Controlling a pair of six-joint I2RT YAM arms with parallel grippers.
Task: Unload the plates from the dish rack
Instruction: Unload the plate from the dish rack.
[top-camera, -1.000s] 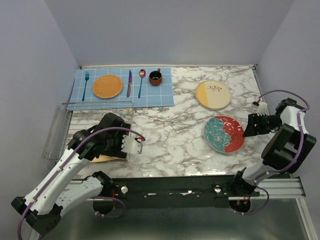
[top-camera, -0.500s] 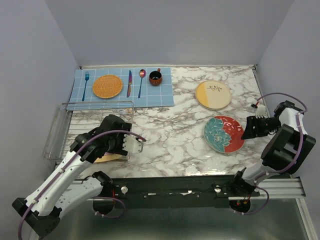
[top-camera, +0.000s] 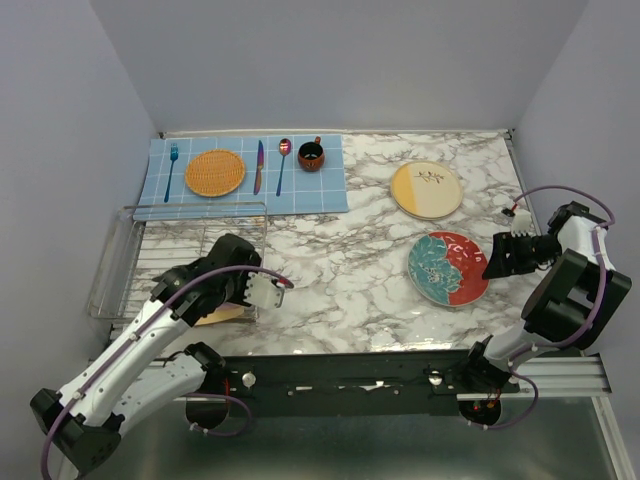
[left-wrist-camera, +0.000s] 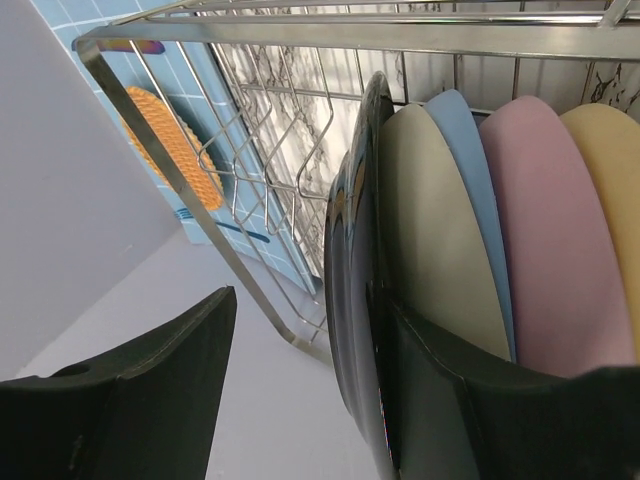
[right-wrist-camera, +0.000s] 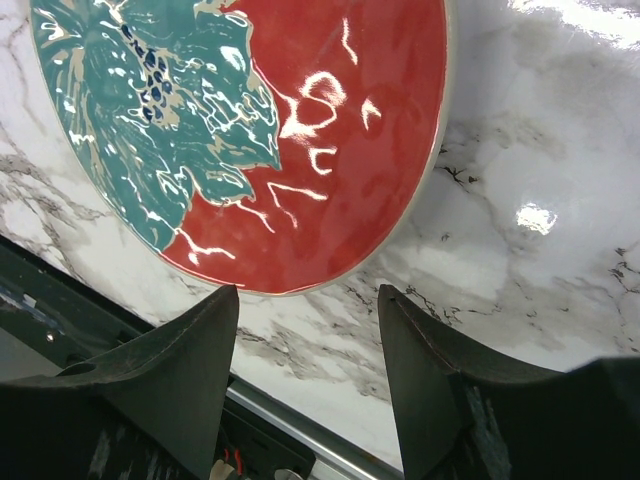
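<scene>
Five plates stand on edge in the dish rack (left-wrist-camera: 180, 180) at the worktop's (top-camera: 350, 265) left: a black plate (left-wrist-camera: 440, 230) foremost, then a beige plate, a blue plate (left-wrist-camera: 468, 160), a pink plate (left-wrist-camera: 550, 230) and a yellow-orange plate (left-wrist-camera: 612, 190), all glossy and close-packed. The left jaws stand apart astride the black plate, one finger just beside the beige face, the other clear of the back. The teal-and-red plate (right-wrist-camera: 250, 130) lies flat on the right, near the cream-and-yellow plate (top-camera: 427, 189); the right jaws gape empty at its rim
</scene>
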